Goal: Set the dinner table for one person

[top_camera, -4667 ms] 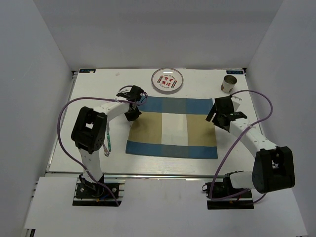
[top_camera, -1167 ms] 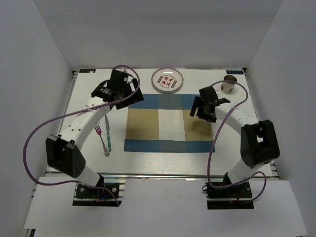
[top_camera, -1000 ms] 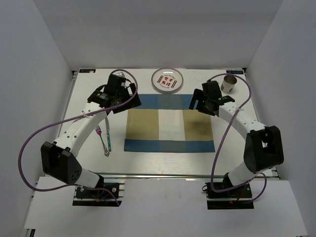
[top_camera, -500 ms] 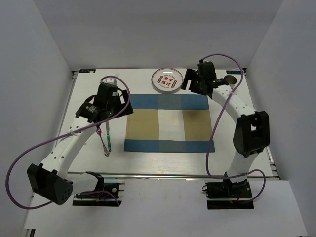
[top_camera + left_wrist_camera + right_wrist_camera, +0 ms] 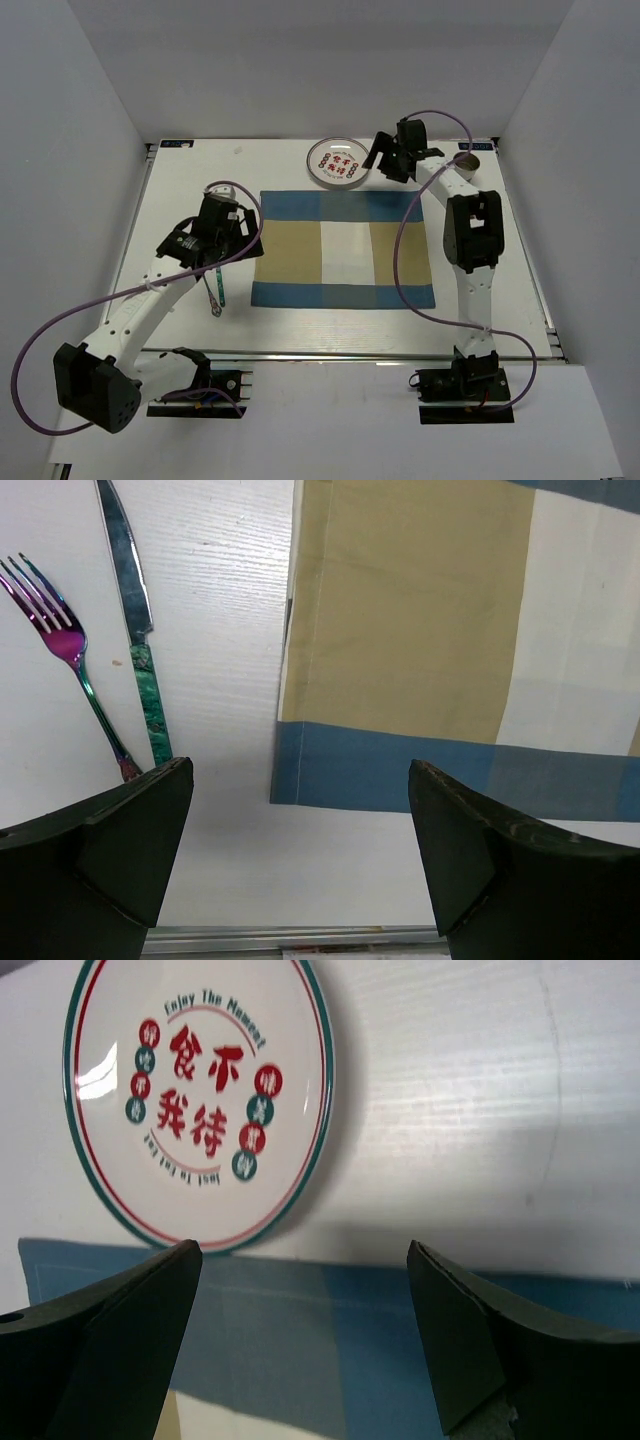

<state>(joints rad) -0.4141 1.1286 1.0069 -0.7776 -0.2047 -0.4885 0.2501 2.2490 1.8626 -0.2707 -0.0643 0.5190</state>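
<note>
The dinner table (image 5: 180, 180) is a white top with a blue-and-tan checked placemat (image 5: 343, 250) flat at its centre. A white plate with red characters (image 5: 338, 163) lies behind the placemat, and a cup (image 5: 470, 160) stands at the back right, partly behind the right arm. A purple fork (image 5: 70, 650) and a green-handled knife (image 5: 135, 630) lie left of the placemat. My left gripper (image 5: 232, 240) hovers open over the placemat's left edge (image 5: 290, 680). My right gripper (image 5: 383, 160) hangs open just right of the plate (image 5: 195, 1100). Neither holds anything.
A metal rail (image 5: 340, 352) runs along the table's front edge and also shows in the left wrist view (image 5: 300, 940). White walls close in the back and both sides. Purple cables loop from both arms above the table.
The right arm has swung back from the placemat's right side to beside the plate. The left gripper has risen and opened by the placemat's left edge. The placemat now lies square.
</note>
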